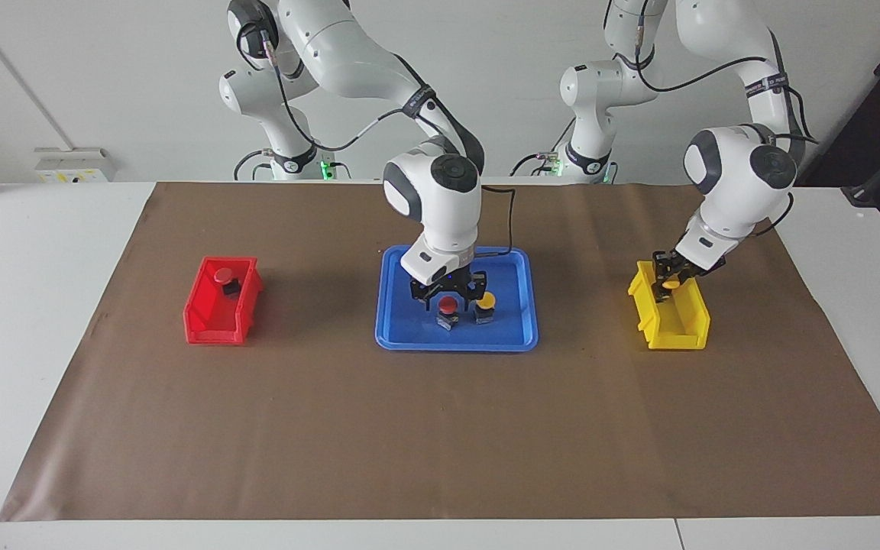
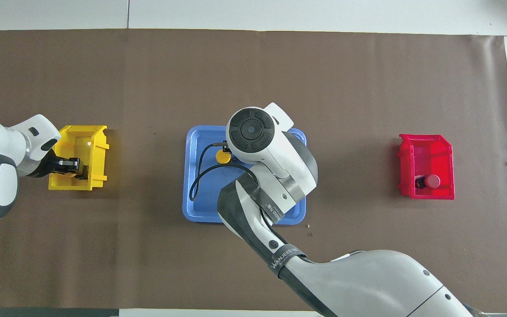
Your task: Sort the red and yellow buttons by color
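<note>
A red button (image 1: 448, 305) and a yellow button (image 1: 485, 302) stand side by side in the blue tray (image 1: 402, 336). My right gripper (image 1: 448, 296) is open and low over the red button, a finger on each side of it. In the overhead view the right arm hides this red button; the yellow one (image 2: 223, 157) shows. My left gripper (image 1: 670, 279) is shut on a second yellow button (image 1: 670, 285) and holds it inside the yellow bin (image 1: 677, 332). A second red button (image 1: 223, 276) lies in the red bin (image 1: 215, 321).
The bins sit at the two ends of the brown mat: the yellow bin (image 2: 71, 182) toward the left arm's end, the red bin (image 2: 429, 149) with its button (image 2: 432, 180) toward the right arm's end. The blue tray (image 2: 198, 207) is between them.
</note>
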`<move>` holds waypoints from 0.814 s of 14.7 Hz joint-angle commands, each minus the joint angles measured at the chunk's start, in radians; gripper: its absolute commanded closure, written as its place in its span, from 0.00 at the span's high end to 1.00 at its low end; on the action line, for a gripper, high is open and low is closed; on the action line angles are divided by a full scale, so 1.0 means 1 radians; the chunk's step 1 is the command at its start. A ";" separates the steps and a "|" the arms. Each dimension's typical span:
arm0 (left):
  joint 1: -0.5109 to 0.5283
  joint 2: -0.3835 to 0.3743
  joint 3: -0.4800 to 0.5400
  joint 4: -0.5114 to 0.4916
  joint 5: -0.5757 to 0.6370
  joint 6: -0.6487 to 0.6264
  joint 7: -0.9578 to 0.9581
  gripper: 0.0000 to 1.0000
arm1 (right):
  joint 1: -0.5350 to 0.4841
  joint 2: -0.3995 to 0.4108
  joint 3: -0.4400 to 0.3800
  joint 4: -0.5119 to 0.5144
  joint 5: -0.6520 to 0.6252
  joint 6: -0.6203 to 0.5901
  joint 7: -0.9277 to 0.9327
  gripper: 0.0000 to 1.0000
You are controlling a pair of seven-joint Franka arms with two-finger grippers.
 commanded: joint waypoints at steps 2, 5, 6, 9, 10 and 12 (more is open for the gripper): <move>0.028 -0.006 -0.013 -0.009 0.022 0.026 0.015 0.60 | -0.002 -0.037 -0.001 -0.051 -0.012 0.021 0.014 0.61; 0.022 0.023 -0.013 0.086 0.022 -0.062 0.013 0.61 | -0.003 -0.035 -0.001 -0.052 -0.005 0.063 0.013 0.56; 0.017 0.033 -0.013 0.135 0.022 -0.119 0.013 0.63 | -0.003 -0.035 -0.001 -0.052 -0.005 0.068 0.013 0.56; 0.013 0.016 -0.016 0.313 0.024 -0.295 0.016 1.00 | -0.003 -0.035 -0.001 -0.057 -0.005 0.071 0.013 0.56; 0.013 0.005 -0.021 0.365 0.024 -0.338 0.024 1.00 | -0.003 -0.037 -0.001 -0.061 -0.005 0.076 0.013 0.57; 0.007 0.000 -0.024 0.502 0.024 -0.472 0.058 1.00 | -0.005 -0.037 -0.001 -0.074 -0.005 0.084 0.011 0.55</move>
